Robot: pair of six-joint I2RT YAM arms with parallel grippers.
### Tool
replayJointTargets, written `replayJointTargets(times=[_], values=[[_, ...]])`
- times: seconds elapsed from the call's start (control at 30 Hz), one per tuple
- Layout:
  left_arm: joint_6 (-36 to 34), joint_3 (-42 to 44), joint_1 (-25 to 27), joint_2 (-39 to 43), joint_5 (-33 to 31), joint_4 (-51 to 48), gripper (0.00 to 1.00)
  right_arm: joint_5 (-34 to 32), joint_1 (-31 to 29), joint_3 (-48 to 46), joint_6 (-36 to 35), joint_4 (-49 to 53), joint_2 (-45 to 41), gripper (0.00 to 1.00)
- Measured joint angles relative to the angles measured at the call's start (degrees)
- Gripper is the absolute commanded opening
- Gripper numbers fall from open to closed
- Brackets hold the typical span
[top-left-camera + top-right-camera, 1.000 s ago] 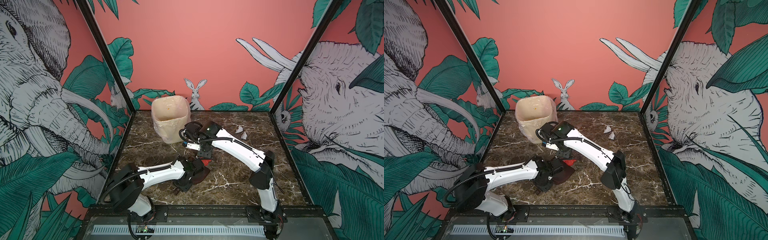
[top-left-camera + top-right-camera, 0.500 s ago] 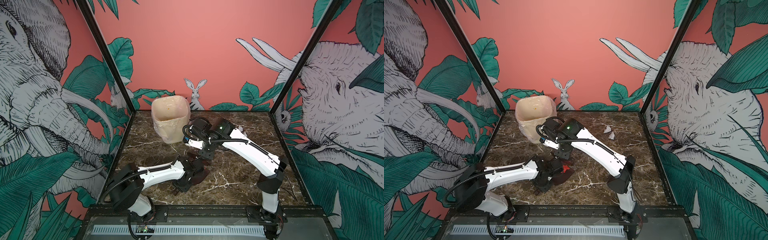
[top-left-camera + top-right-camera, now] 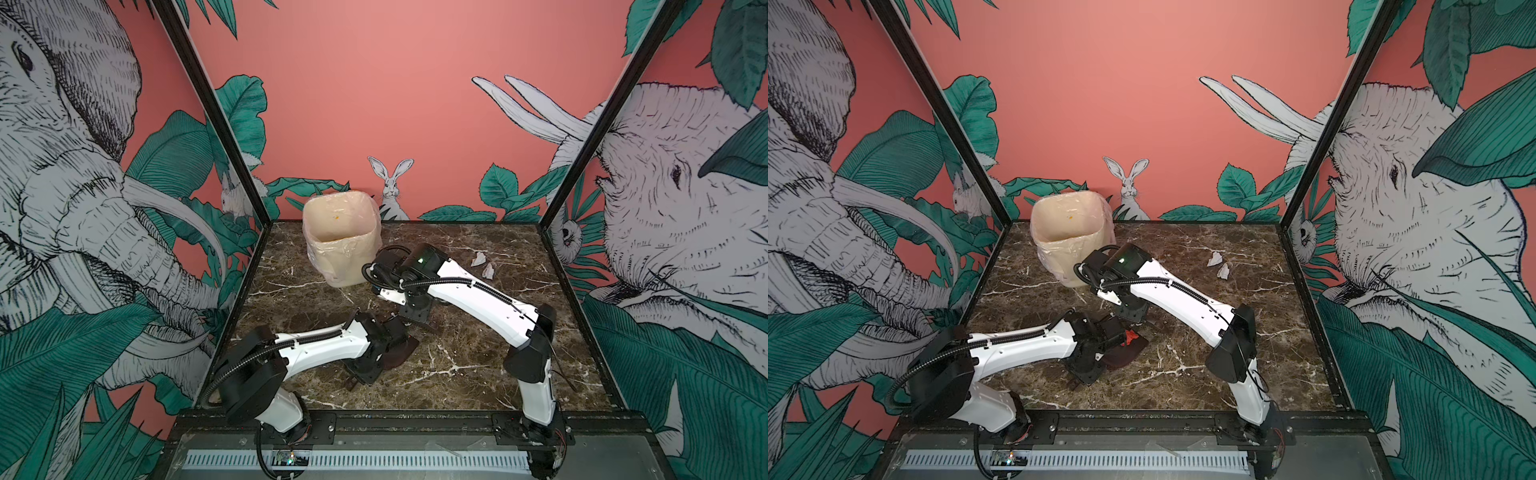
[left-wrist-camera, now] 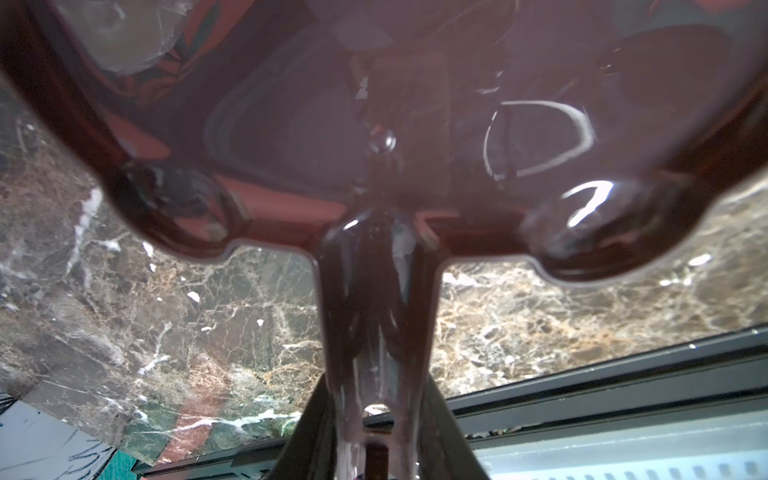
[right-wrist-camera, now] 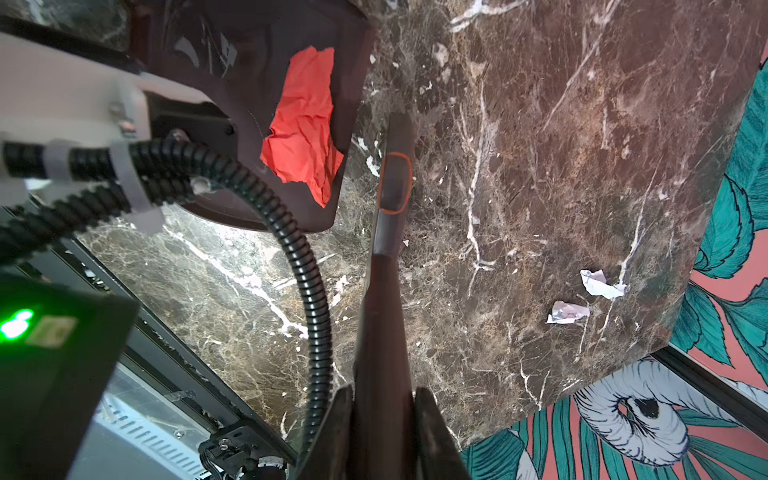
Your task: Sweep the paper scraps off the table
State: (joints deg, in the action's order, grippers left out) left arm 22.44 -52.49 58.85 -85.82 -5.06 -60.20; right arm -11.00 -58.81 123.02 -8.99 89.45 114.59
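The table [image 3: 478,365] is dark marble. My left gripper [image 4: 376,449] is shut on the handle of a dark maroon dustpan [image 4: 374,124], which rests low on the table at the front centre [image 3: 1127,353]. A red paper scrap [image 5: 303,124] lies in the pan, also showing in a top view as the red scrap [image 3: 1130,336]. My right gripper [image 5: 382,432] is shut on a dark brown brush [image 5: 384,291] just beyond the pan's mouth [image 3: 428,324]. Two white paper scraps [image 3: 478,259] [image 3: 488,271] lie at the back right, also in the right wrist view [image 5: 600,282].
A cream bin [image 3: 340,245] with a clear plastic liner stands at the back left, close behind the right wrist. A black frame edge [image 3: 415,419] and a grey slotted panel [image 3: 357,459] run along the front. Printed walls close in three sides.
The right arm swung out and came back with the brush. The red scrap slid a little toward the front and now lies in the dustpan. The left arm held still.
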Motion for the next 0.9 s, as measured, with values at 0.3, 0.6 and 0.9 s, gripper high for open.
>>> replayJointTargets(times=[0.3, 0.6, 0.9], values=[[0.0, 0.0, 0.4, 0.0, -0.1, -1.4, 0.00, 3.1, -2.2, 1.2, 1.1, 0.6, -2.0, 0.00], [-0.1, 0.0, 0.0, 0.2, -0.3, -2.5, 0.00, 6.6, -4.6, -0.1, 1.1, 1.9, -4.5, 0.00], [0.0, 0.5, -0.6, 2.8, -1.8, -0.3, 0.00, 6.3, 0.4, -3.1, 2.6, 1.5, -6.8, 0.00]])
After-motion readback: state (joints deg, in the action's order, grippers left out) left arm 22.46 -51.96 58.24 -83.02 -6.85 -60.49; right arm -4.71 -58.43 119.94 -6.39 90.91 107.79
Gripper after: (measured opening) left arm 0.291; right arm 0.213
